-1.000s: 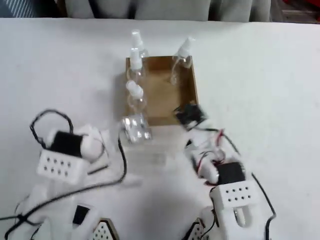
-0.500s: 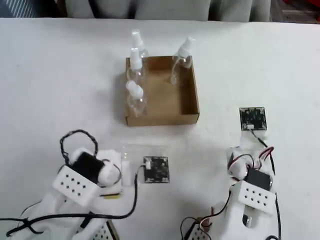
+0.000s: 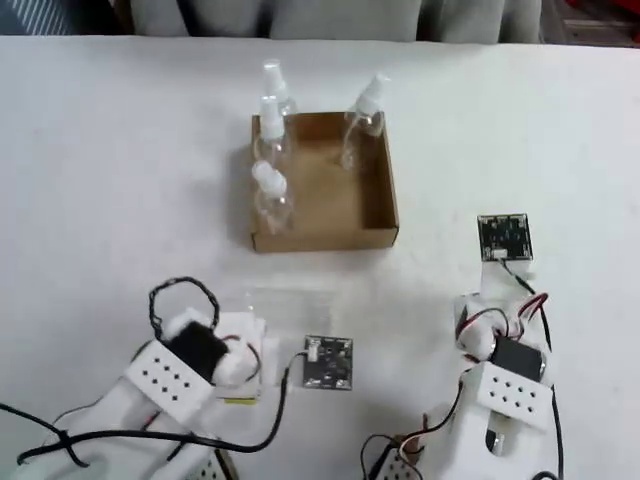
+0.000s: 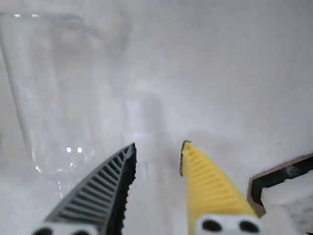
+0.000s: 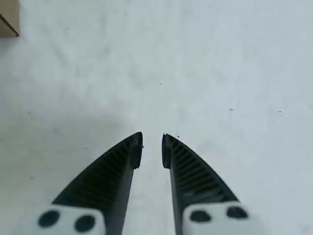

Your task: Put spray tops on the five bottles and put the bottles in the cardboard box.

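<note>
Left hand open at a loose object; right hand idle.
I see the left hand point(image 4: 159, 146) parted and empty, a clear plastic object point(image 4: 54, 98) just ahead on the white surface point(image 3: 520, 120). Right hand point(image 5: 152, 144) barely parted, empty. Spray-topped clear bottles point(image 3: 270, 195) stand in the brown cardboard box point(image 3: 385, 200).

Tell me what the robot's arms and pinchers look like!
Both are white plastic with black motors and blocks dotted with round holes. The left arm trails looping black cables; the right arm has red and white wires. The left gripper has one dark ribbed finger and one yellow; the right gripper has two black ribbed fingers.
</note>
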